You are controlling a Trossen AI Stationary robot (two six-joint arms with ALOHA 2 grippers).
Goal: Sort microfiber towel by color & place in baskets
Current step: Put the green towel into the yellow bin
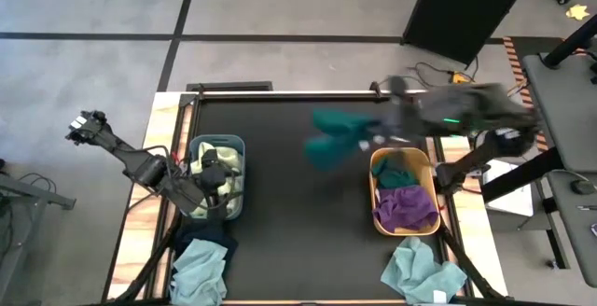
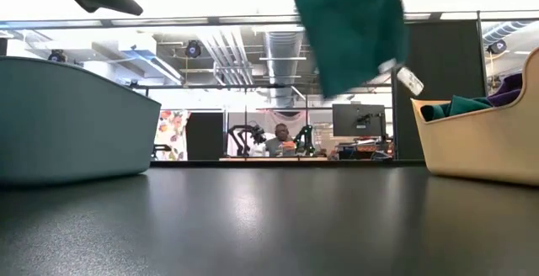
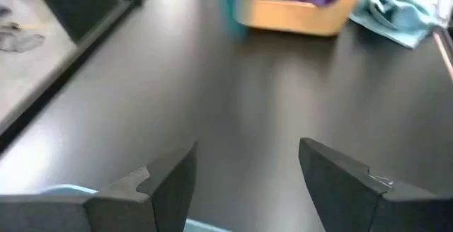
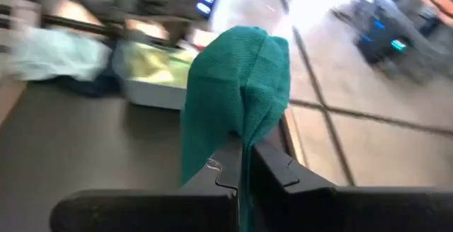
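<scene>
The right gripper (image 4: 244,163) clamps a teal towel (image 4: 237,94), which hangs above the black table (image 1: 280,213) beside the orange basket (image 1: 378,215). The left gripper (image 3: 244,182) waits with fingers spread over the blue basket (image 1: 194,147). A person sits in the room behind.

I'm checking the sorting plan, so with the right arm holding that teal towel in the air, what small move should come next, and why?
Probably carry the teal towel, pinched in the right gripper, sideways over the orange-tan basket and release. That basket already holds a teal cloth beside a purple one.

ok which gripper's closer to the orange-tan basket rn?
Right. The right gripper, shut on a teal towel, hangs just beyond the orange-tan basket; the left gripper is across the table, over the grey-blue basket.
</scene>
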